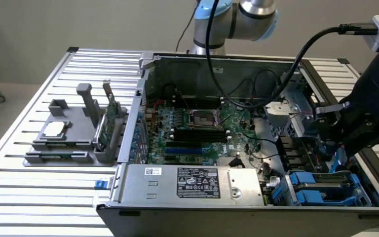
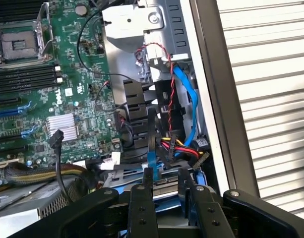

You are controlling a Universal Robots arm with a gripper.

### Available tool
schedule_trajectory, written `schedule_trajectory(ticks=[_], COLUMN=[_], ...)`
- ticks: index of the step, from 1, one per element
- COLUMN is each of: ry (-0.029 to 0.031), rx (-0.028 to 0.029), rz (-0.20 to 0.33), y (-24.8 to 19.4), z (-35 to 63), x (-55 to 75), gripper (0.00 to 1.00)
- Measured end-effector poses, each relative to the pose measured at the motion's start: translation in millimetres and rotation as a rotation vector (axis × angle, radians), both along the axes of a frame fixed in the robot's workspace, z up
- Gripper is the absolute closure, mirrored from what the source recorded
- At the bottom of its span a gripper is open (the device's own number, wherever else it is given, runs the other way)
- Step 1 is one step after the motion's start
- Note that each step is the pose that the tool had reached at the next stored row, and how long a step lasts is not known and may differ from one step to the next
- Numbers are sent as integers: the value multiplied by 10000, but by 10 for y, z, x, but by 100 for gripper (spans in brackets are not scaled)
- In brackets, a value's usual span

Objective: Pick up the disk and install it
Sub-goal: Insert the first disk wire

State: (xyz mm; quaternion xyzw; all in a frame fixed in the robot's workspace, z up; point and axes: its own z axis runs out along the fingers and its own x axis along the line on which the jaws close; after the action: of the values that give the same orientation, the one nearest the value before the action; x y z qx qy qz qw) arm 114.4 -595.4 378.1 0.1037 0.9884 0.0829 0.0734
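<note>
- While the end effector (image 2: 165,179) hangs over the open computer case (image 1: 151,61) at the exterior view's right, its 2 fingers (image 2: 142,201) are part open with nothing between them.
- The fingers point down toward the drive bay (image 1: 321,190) with blue carriers.
- The case rests on the slatted counter (image 1: 31,197).

table (image 1: 18,197) was ribbed bare metal; computer case (image 1: 176,64), matt grey metal; circuit board (image 1: 176,118), glossy; gripper (image 2: 163,181), matt black; drive carriers (image 1: 321,190), smooth plastic.
</note>
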Motion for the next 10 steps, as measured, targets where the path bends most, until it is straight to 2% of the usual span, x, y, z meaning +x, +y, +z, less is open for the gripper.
schedule_trajectory(ticks=[10], ry=[1], rx=[-2], rz=[-1001], y=[8], z=[-43], x=[17], gripper=[66])
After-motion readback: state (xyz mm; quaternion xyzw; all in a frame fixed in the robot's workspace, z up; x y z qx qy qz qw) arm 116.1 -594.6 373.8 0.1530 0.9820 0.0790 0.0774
